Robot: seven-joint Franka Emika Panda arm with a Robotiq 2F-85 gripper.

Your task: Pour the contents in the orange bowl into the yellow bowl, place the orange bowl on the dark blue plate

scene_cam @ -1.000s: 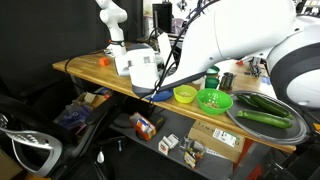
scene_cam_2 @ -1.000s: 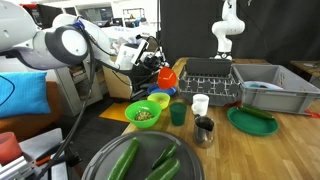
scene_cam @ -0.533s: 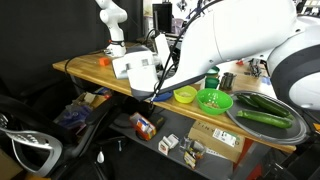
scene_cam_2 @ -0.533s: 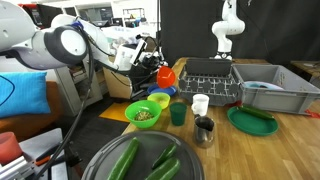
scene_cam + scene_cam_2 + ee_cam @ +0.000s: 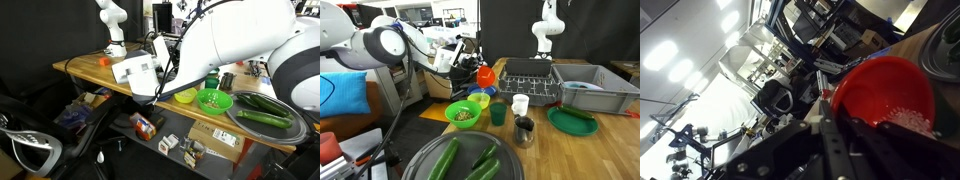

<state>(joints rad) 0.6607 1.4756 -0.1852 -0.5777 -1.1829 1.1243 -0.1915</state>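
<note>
Aloft, tilted orange bowl in tool.

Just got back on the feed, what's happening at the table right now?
The arm's tool is shut on the rim of the orange bowl and holds it tilted in the air, above the yellow bowl as far as an exterior view shows. In the wrist view, pale bits lie inside the orange bowl, so the pour looks unfinished.
</note>
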